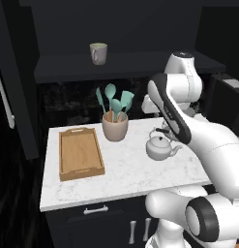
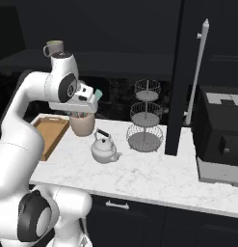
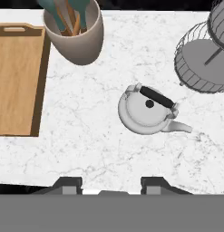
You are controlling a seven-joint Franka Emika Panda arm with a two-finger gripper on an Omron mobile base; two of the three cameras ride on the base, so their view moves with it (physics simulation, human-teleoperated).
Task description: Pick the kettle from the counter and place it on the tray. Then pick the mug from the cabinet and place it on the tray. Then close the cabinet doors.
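Fingers (image 3: 104, 183) spread wide, empty, high over the desk (image 3: 86, 145). Kettle (image 3: 147, 111) sits mid-slab, bare marble all round: tray (image 3: 16, 81) well left near the edge, utensil pot (image 3: 75, 34) behind, wire stand (image 3: 202, 59) off right. Mug (image 1: 98, 53) up on the cabinet shelf.

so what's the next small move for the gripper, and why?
Probably descend toward the kettle, aligning with its dark handle. The gripper is open, hovers well above the counter and holds nothing; the kettle stands upright right of the tray, which is bare.
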